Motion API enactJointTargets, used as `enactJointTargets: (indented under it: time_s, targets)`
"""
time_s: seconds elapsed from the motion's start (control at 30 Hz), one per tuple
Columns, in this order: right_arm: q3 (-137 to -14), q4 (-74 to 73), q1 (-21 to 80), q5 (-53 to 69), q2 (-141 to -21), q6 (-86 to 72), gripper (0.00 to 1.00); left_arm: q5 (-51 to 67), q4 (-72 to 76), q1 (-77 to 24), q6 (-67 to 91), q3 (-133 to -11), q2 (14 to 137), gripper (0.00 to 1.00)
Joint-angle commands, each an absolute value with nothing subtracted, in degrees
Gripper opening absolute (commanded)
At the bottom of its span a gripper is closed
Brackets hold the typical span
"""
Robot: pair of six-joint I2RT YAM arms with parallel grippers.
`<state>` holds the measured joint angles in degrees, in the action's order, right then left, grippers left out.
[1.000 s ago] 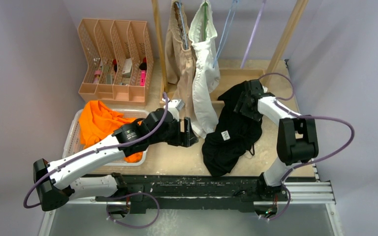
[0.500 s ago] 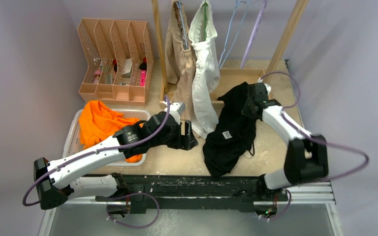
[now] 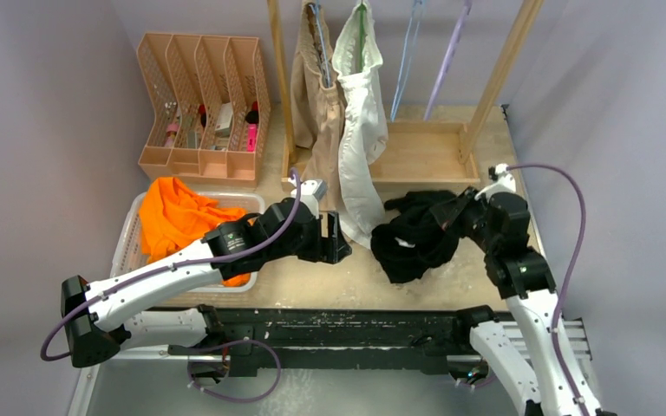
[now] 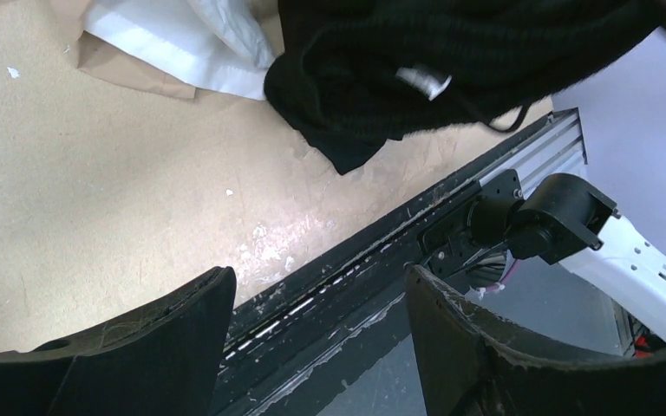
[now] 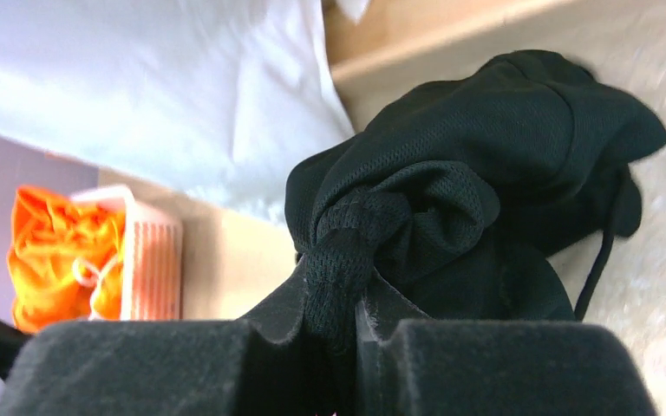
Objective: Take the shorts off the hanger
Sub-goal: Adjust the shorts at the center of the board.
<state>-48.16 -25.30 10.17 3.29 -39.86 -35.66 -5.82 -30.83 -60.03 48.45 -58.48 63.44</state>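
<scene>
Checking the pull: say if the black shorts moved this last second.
Yes: the black shorts came off the wooden rack base, toward the near edge of the table.

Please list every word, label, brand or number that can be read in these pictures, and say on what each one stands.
Nothing can be read.
Tag on black shorts: blurred.
Sticker on left arm: too small.
Pink item in organizer: too small.

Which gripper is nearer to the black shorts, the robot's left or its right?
Right. The right gripper is shut on a bunched fold of the black shorts. The left gripper hangs open over the table to their left, not touching them.
</scene>
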Motion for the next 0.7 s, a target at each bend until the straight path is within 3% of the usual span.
enactJointTargets:
  time_s: [0.0,0.13,0.27,0.57,0.63,0.67]
  targets:
    - [-40.7,-29.2,10.3,12.5,-38.2,-39.8,0.16,-6.8,-27.4,-60.2,49.0,-60.3,63.9,0.71]
    - [-33.1,-28.1,10.3,14.2,-40.8,-40.4,0.25,-6.3,-26.4,-60.3,49.8,-59.6,64.6,0.71]
    - [-31.4,-26.0,10.3,16.8,-44.5,-38.0,0.56,-6.5,-25.3,-60.7,50.0,-59.5,64.7,0.71]
    - [-39.6,-33.8,10.4,3.3,-47.8,-43.1,0.79,-8.0,-25.3,-65.3,47.3,-63.3,70.1,0.73]
    - [-38.8,-32.7,10.6,3.3,-49.3,-42.2,0.96,-7.8,-24.2,-65.7,47.6,-62.9,70.6,0.73]
    - [-39.1,-33.4,10.6,2.6,-50.4,-41.8,0.98,-8.0,-23.4,-65.8,47.8,-62.6,70.9,0.73]
